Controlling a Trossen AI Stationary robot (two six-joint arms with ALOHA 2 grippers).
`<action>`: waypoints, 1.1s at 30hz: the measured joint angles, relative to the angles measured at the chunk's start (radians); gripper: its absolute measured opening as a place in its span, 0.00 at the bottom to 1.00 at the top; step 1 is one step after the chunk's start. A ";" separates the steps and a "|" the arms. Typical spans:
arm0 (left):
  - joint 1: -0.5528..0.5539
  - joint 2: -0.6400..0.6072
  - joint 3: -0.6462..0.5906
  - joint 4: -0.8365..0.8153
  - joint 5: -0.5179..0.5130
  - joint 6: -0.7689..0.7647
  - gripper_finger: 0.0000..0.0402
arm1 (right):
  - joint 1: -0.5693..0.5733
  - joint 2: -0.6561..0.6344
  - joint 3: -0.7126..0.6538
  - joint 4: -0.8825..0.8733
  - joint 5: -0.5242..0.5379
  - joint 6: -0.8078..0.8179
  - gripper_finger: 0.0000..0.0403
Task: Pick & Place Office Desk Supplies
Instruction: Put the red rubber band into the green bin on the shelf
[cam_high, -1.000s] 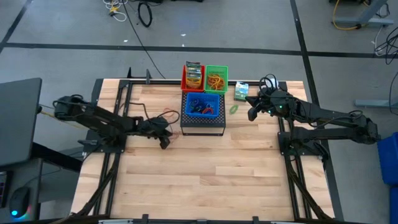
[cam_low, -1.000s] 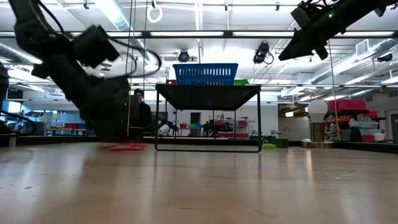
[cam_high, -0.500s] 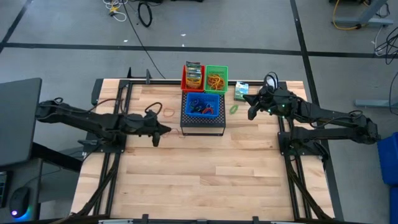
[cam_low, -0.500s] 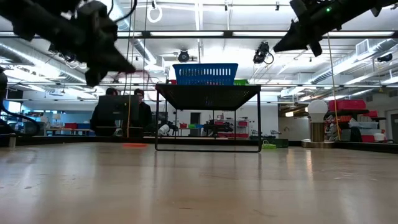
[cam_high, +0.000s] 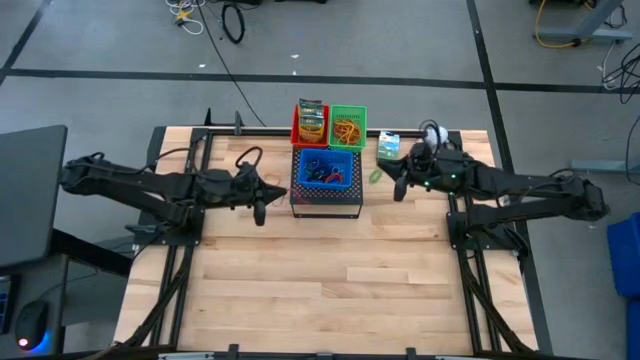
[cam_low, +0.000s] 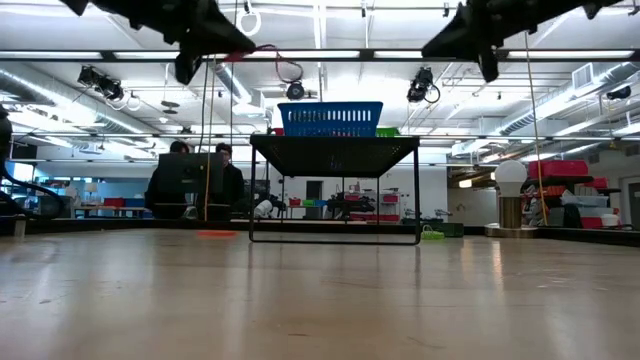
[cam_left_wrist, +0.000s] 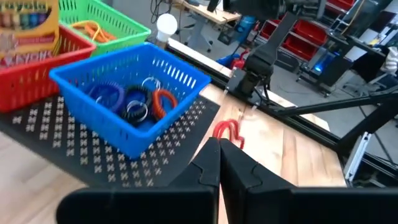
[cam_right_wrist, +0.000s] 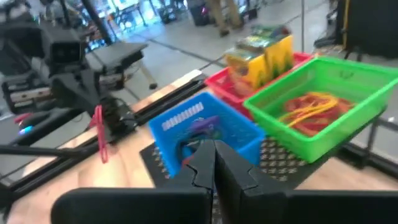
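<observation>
Pinching a red rubber band (cam_left_wrist: 227, 132), our left gripper (cam_high: 259, 211) hangs beside the blue basket (cam_high: 327, 170). Our right gripper (cam_high: 399, 189), fingers closed on nothing we can see, hovers opposite, near the green basket (cam_high: 348, 125).

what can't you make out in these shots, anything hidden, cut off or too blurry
- Right gripper, right wrist view: something purple sits in the blue basket beyond the shut jaws, too blurred to identify.
- Green basket, low view: almost wholly hidden behind the blue basket.
- Both arms, low view: cut off by the top edge.
- Small green-white box, high view: label too small to read.
- Left gripper: holds a red rubber band; grip point hidden.
</observation>
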 joint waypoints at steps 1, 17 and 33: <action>0.000 0.014 0.014 -0.001 -0.005 0.008 0.01 | 0.009 0.025 0.015 -0.003 0.000 0.008 0.02; 0.000 0.191 0.087 0.268 -0.058 0.143 0.01 | 0.025 0.461 0.328 0.082 -0.357 0.009 0.33; 0.000 0.205 0.087 0.329 -0.069 0.171 0.01 | 0.025 0.620 0.363 0.321 -0.411 0.067 0.44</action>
